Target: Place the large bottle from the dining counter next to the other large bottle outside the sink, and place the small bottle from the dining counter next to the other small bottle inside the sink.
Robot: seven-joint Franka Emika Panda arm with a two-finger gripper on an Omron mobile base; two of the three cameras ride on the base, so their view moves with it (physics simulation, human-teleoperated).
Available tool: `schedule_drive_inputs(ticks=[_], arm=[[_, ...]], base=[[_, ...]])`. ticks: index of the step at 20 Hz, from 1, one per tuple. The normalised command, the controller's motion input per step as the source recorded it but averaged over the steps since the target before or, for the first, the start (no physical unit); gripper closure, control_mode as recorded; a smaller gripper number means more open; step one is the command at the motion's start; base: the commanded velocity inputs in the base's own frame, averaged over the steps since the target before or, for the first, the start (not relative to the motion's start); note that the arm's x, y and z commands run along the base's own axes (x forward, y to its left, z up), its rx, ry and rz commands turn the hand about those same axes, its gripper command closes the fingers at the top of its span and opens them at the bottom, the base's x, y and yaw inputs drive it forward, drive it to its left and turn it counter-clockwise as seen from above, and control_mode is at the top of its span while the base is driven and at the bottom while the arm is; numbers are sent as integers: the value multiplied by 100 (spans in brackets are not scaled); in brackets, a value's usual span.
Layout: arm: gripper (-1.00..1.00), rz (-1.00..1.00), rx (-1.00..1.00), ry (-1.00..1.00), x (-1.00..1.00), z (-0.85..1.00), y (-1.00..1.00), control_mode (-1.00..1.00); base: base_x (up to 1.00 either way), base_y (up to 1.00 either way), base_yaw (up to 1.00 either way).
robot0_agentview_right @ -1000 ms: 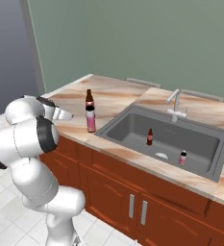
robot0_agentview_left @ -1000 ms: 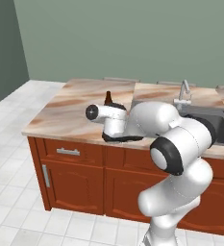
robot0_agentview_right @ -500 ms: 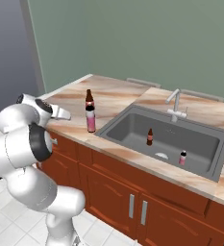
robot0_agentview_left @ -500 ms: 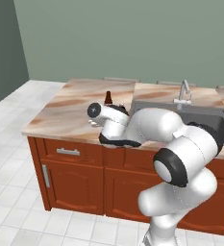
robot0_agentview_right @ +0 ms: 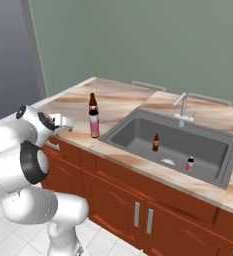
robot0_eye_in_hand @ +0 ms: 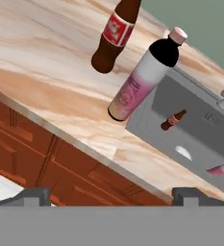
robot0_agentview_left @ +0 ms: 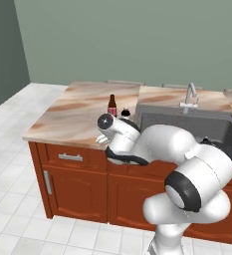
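Observation:
The large gradient bottle [robot0_agentview_right: 94,124] [robot0_eye_in_hand: 141,80] with a pale pink cap stands upright on the marbled countertop [robot0_agentview_right: 123,100], just left of the sink [robot0_agentview_right: 208,140]. Close behind it stands the tall dark brown bottle [robot0_agentview_right: 92,100] [robot0_eye_in_hand: 112,39] with a red label. In the basin, a small brown bottle [robot0_agentview_right: 156,142] [robot0_eye_in_hand: 173,119] stands near a small pink bottle [robot0_agentview_right: 190,164] [robot0_eye_in_hand: 219,169]. My gripper [robot0_agentview_right: 66,121] [robot0_eye_in_hand: 111,194] hangs open and empty at the counter's front edge, left of both tall bottles and clear of them.
A curved silver faucet [robot0_agentview_right: 182,106] rises behind the sink. Reddish-brown cabinet doors and drawers [robot0_agentview_right: 138,210] run below the counter. White tiled floor [robot0_agentview_left: 18,199] lies in front. A green wall stands behind the counter.
The arm's elbow has swung lower and nearer the cameras. The hand has stayed near the counter's front edge, still open. The bottles have not moved.

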Motion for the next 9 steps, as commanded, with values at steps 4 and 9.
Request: schedule_drive_inputs(ticks=[4, 9], arm=[[-100, 30, -10, 14, -26, -21, -11, -100], [-100, 27, -6, 12, -42, -32, -14, -100]], base=[[0, 0, 0], [0, 0, 0]])
